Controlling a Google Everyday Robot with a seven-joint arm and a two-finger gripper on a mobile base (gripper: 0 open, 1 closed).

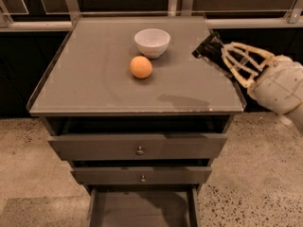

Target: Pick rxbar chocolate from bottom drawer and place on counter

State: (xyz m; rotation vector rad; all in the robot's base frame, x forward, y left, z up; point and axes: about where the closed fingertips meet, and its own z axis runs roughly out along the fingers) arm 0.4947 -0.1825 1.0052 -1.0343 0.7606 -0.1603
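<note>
My gripper (218,54) comes in from the right and is shut on the rxbar chocolate (207,48), a small black flat bar. It holds the bar in the air above the right side of the counter (90,84), to the right of the bowl. The bar's shadow falls on the counter near the front right. The bottom drawer (142,211) is pulled open at the bottom of the view, and its visible grey floor shows nothing on it.
A white bowl (152,42) and an orange (141,66) sit on the counter's middle. Two knobbed drawers (138,148) lie below the counter, slightly ajar. Dark cabinets and rails stand behind, and speckled floor lies around.
</note>
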